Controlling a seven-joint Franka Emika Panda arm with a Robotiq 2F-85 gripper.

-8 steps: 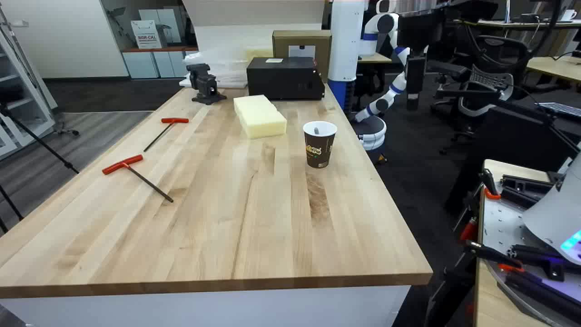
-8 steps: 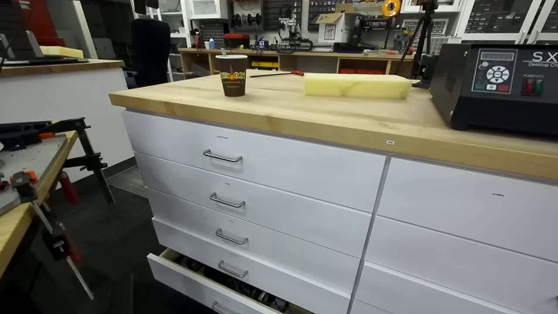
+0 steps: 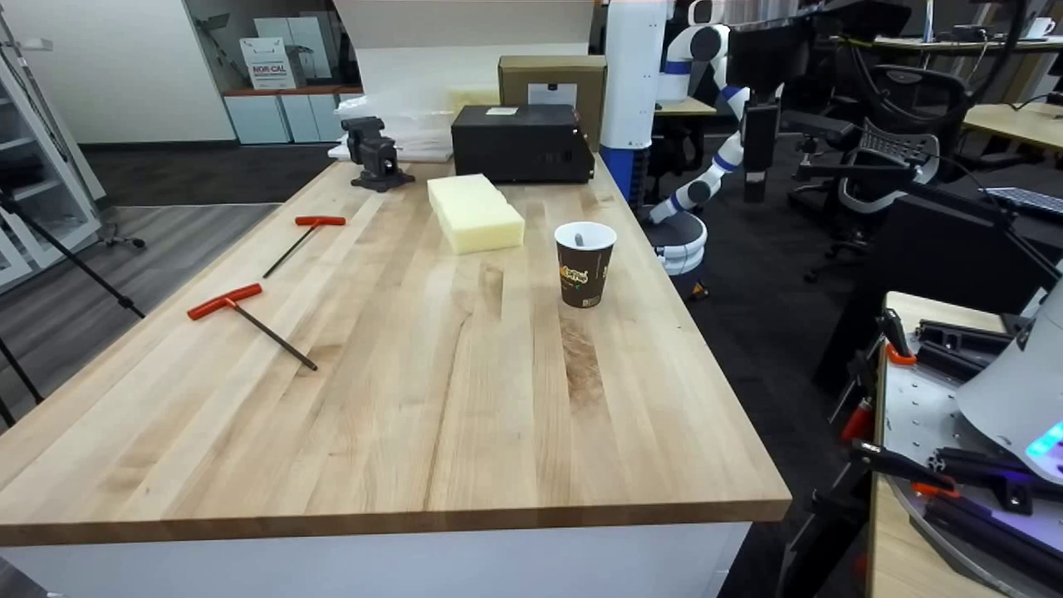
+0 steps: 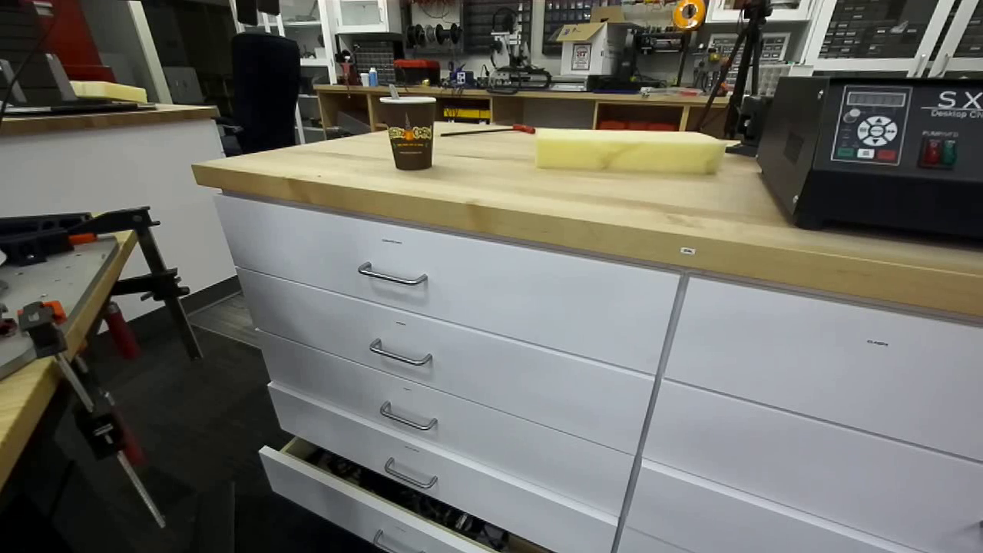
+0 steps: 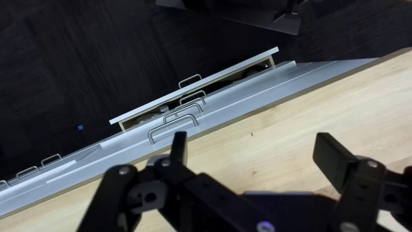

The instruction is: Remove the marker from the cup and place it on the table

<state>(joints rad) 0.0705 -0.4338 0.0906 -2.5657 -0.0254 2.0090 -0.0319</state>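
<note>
The dark-brown paper cup [image 3: 584,274] stands upright on the light-wood table [image 3: 432,432] near its right edge in an exterior view; the cup also shows in an exterior view [image 4: 412,142]. The marker [image 3: 580,240] stands in the cup; only its grey end pokes just above the rim in an exterior view [image 4: 394,91], and the rest is hidden. My gripper [image 3: 754,181] hangs in the air, well apart from the cup. In the wrist view my gripper [image 5: 251,145] is open with nothing between its fingers, above the table edge. A pale patch at lower right there may be the cup's rim; I cannot tell.
A yellow block [image 3: 476,213] lies behind the cup. Two red-handled tools [image 3: 224,301] [image 3: 320,220] lie on the left. A black machine [image 3: 521,143] and a small vise [image 3: 375,154] stand at the back. A low drawer [image 4: 369,499] is pulled open below the table.
</note>
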